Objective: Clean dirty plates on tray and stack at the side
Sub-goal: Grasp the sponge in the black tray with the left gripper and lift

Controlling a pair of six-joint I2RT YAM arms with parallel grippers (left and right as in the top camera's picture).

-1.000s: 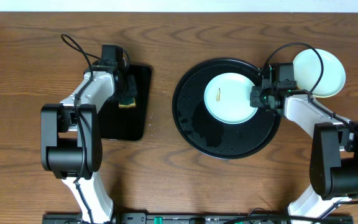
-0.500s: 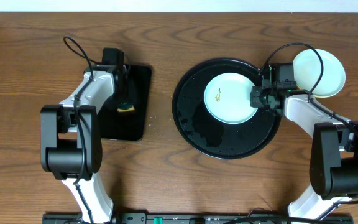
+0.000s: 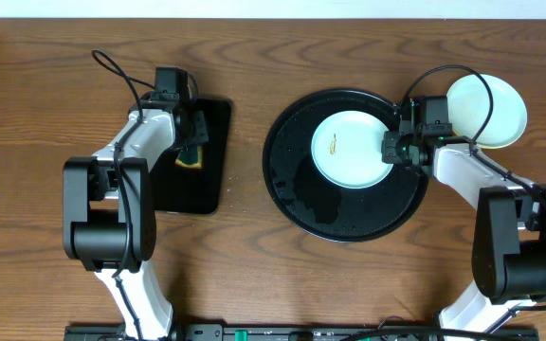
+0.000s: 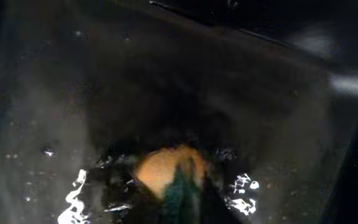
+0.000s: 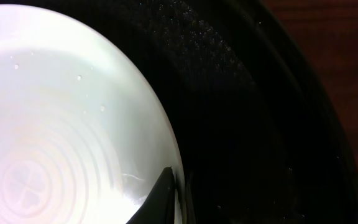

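My left gripper [image 3: 191,144] hangs over the far end of the rectangular tray [image 3: 207,185], its jaws pressed together on the sponge [image 4: 166,174]. From the left wrist camera I see the yellow foam and its green pad directly between the fingers, with the wet black tray floor beneath and ahead of them. My right gripper [image 3: 390,150] is pinching the right rim of the plate [image 3: 349,156]. In the right wrist view one dark fingertip [image 5: 163,193] lies on top of the pale rim, but the finger below is hidden from me. The rest of that plate extends away from the fingertips toward the middle of the table [image 3: 254,265]. It lies flat on the round tray [image 3: 339,213], and a small brownish smear [image 3: 333,145] shows beyond the grip. Behind the right wrist, off the tray and on the bare wood, rests a second plate [image 3: 500,114]; I cannot tell whether more lie under it.
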